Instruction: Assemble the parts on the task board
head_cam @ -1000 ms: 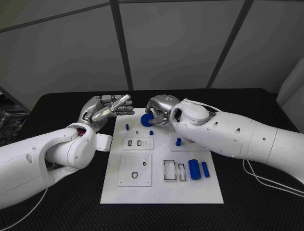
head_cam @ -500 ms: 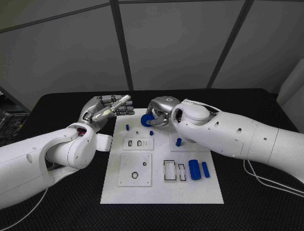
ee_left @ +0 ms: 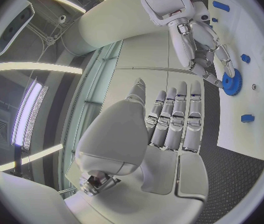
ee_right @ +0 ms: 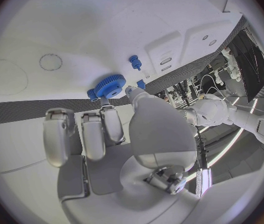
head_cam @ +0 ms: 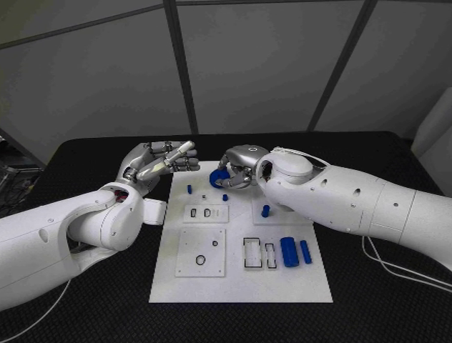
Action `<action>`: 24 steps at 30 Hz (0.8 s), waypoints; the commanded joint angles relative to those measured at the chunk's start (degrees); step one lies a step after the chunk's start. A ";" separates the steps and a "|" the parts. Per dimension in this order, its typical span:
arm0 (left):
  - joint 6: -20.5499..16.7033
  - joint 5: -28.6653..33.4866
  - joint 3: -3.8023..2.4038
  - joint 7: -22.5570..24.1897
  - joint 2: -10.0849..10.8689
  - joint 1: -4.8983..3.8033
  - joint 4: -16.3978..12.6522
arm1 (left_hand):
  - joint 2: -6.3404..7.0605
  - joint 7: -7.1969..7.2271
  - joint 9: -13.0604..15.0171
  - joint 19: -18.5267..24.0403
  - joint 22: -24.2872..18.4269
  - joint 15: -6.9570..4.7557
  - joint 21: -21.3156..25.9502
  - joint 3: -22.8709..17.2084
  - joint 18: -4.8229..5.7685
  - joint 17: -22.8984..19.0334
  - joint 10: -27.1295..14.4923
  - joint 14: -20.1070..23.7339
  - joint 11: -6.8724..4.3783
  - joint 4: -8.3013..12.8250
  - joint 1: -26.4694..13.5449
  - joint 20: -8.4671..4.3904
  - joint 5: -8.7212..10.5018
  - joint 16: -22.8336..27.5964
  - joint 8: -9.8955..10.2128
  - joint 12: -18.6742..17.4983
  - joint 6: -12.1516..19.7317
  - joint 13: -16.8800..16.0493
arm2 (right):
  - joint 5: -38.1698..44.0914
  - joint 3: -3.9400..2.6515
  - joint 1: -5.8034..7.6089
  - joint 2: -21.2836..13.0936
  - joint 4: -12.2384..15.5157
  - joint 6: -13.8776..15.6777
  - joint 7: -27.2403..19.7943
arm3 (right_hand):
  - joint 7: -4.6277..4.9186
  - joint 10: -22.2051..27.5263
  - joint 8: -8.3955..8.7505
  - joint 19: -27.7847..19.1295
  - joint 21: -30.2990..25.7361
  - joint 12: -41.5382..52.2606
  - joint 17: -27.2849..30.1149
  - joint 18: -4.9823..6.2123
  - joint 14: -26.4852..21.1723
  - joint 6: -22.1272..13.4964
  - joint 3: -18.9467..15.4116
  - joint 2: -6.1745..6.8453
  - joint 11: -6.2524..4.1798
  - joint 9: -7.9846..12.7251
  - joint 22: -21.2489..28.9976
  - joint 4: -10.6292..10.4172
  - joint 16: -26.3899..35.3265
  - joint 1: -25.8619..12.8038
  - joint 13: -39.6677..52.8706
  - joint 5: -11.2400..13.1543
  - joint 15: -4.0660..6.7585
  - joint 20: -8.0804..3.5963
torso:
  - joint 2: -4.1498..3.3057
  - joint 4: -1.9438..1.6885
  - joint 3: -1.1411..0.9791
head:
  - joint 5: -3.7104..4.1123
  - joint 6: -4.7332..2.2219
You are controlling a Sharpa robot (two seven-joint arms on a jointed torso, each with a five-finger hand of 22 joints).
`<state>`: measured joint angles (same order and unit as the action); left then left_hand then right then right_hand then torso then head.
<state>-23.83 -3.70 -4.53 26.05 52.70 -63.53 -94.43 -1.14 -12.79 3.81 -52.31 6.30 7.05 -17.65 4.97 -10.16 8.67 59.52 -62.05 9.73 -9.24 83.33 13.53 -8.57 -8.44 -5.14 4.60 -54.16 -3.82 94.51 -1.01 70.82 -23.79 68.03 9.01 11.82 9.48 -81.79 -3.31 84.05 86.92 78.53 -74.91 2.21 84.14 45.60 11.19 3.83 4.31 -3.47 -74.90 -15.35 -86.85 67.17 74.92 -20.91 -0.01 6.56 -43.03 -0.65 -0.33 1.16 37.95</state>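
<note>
The white task board lies in the middle of the black table. My right hand hovers over the board's far end and pinches a blue gear between thumb and fingertips; the same gear shows in the right wrist view, and the gear in the left wrist view too. My left hand is raised beside the board's far left corner, fingers stretched out, holding nothing. Small blue pegs stand on the board near the gear. A blue peg stands just beyond the gear.
Two blue cylinders lie on the board's right side beside a recessed slot. A further blue peg stands under my right forearm. A square panel with a ring sits at the near left. Black table surrounds the board.
My right hand has shifted slightly over the board with the gear still in its fingers. The left hand has stayed put.
</note>
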 commanded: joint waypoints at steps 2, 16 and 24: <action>0.52 -0.35 -0.06 0.20 0.01 -0.10 -0.05 | -0.30 -0.18 -0.05 -0.34 -0.07 0.15 0.31 0.03 -0.37 0.07 0.14 -0.37 0.21 0.41 0.17 -0.06 0.23 0.13 0.29 -0.25 -0.03 0.01 | -0.58 0.04 0.02 -0.17 -0.07 -1.91 0.88 | 0.13 -0.04 0.36 0.87 0.07 0.15 -8.46 -0.64 4.43 -4.50 0.17 0.95 0.37 0.35 -8.63 -0.19 -0.21 0.10 3.50 -0.20 -0.50 0.35 | 0.00 0.02 0.00 | 0.06 -0.08; 0.47 -0.35 -0.06 0.21 0.10 -0.10 0.01 | -0.30 -0.18 -0.05 -0.34 -0.07 0.15 0.31 0.03 -0.37 0.07 0.14 -0.37 0.21 0.41 0.17 -0.06 0.23 0.13 0.29 -0.25 -0.03 0.01 | -0.60 0.03 0.02 -2.51 2.37 1.37 1.30 | 0.06 -0.53 -0.31 1.29 0.32 0.80 -8.87 -0.77 4.51 -1.28 0.85 0.96 0.31 -0.13 -9.18 0.20 -0.40 1.14 4.17 -0.91 -0.47 0.37 | -0.01 0.10 -0.09 | -0.08 -0.04; 0.48 -0.35 -0.06 0.21 0.16 -0.10 0.08 | -0.30 -0.18 -0.05 -0.34 -0.07 0.15 0.31 0.03 -0.37 0.07 0.14 -0.37 0.21 0.41 0.17 -0.06 0.23 0.13 0.29 -0.25 -0.03 0.01 | -2.63 0.00 0.00 -6.36 6.48 12.00 -1.71 | -0.10 -0.87 -0.92 1.46 0.41 1.16 -8.84 -0.82 4.50 3.94 1.70 1.10 0.14 -0.53 -9.41 0.86 -0.39 2.32 4.54 -2.50 -0.35 0.26 | 0.03 0.03 -0.09 | 0.00 -0.21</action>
<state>-23.83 -3.71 -4.53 26.00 52.82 -63.53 -94.33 -1.14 -12.79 3.81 -52.31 6.31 7.05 -17.65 4.97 -10.16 8.66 59.52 -62.05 9.73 -9.24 83.33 13.53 -8.57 -8.44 -5.15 4.60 -54.16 -3.82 93.47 -0.96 70.70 -29.91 73.93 13.63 12.04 9.39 -82.23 -4.07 84.06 87.15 79.45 -74.91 2.21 83.94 49.11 12.63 4.95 4.31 -3.96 -74.94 -14.54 -87.07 69.11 74.92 -23.14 -0.21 6.56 -43.01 -0.60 -0.40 1.13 37.79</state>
